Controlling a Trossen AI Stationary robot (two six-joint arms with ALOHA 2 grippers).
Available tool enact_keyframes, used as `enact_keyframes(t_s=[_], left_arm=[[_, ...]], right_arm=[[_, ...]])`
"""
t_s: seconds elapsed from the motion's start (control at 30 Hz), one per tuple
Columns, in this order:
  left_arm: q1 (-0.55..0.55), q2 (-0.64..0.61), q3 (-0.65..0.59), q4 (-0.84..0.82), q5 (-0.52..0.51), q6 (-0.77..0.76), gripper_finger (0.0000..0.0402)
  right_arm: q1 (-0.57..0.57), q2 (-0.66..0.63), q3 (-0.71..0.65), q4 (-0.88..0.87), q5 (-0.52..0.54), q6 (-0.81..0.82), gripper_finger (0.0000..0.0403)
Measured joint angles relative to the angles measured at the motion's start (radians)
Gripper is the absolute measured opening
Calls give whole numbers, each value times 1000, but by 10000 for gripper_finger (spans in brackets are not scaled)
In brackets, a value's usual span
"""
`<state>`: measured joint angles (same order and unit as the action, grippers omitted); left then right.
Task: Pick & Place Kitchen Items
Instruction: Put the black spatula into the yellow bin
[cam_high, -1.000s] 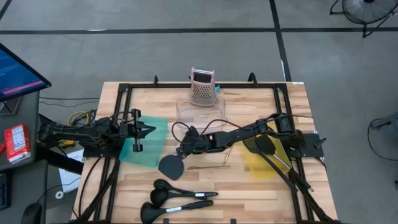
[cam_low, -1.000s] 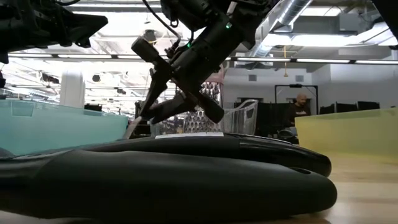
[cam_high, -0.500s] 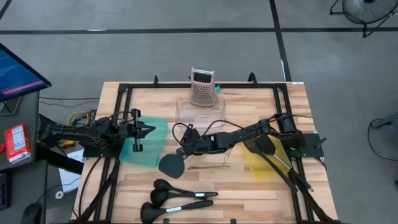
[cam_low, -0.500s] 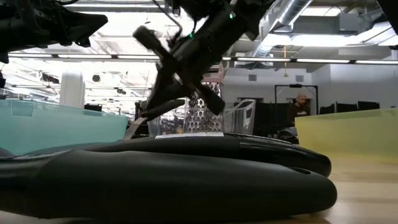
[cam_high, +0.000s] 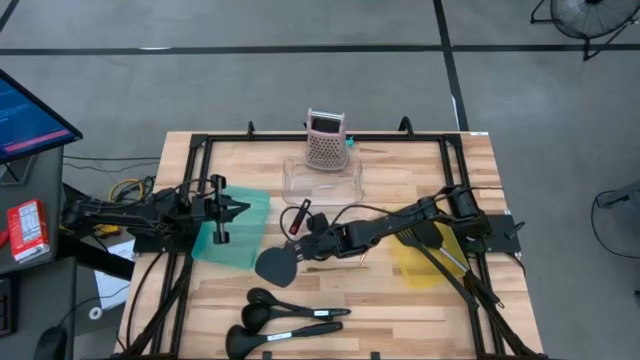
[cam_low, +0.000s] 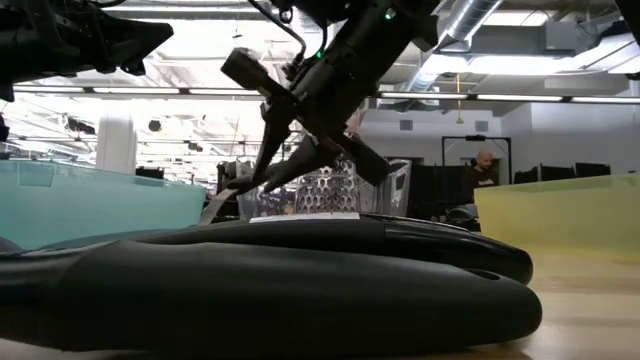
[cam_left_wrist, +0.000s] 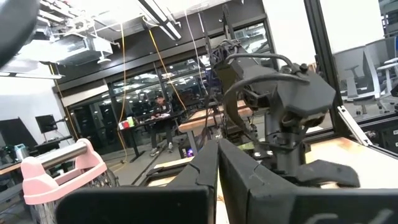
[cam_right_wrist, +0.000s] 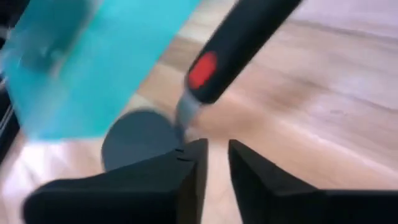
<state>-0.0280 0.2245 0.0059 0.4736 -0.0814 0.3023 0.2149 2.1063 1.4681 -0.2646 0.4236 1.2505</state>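
The right gripper (cam_high: 303, 243) hangs just beside the teal tray (cam_high: 250, 215), its fingers (cam_right_wrist: 186, 165) a narrow slit apart with only bare wood showing between them. The red-marked spoon (cam_high: 275, 265) lies at the tray's edge. Its grey head sits by the tray's corner, and its black handle runs away from that corner, past the fingertips. From the fingers, the thin neck sits just ahead and a little to one side, not between them, so the grasp seems to turn on closing that offset.

The left gripper (cam_high: 238, 209) hovers over the teal tray, fingers pressed together, farther from the handle than the right. The tray looks empty. The clear tray (cam_high: 323, 183) beyond it holds the grater. The yellow tray (cam_high: 415, 268), well apart from it, holds a slotted turner (cam_high: 420, 235).
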Motion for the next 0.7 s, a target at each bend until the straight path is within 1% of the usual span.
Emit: enact_keyframes(t_s=[0.1,0.27,0.4,0.53,0.7], left_arm=[[0,0,0,0,0,0,2],[0,0,0,0,0,0,2],[0,0,0,0,0,0,2],[0,0,0,0,0,0,2],[0,0,0,0,0,0,2]], right_arm=[[-4,0,0,35,24,21,115],[-20,0,0,131,25,-47,196],[-32,1,0,135,31,-32,254],[-33,11,-1,130,27,-21,283],[-36,10,0,134,49,-3,291]])
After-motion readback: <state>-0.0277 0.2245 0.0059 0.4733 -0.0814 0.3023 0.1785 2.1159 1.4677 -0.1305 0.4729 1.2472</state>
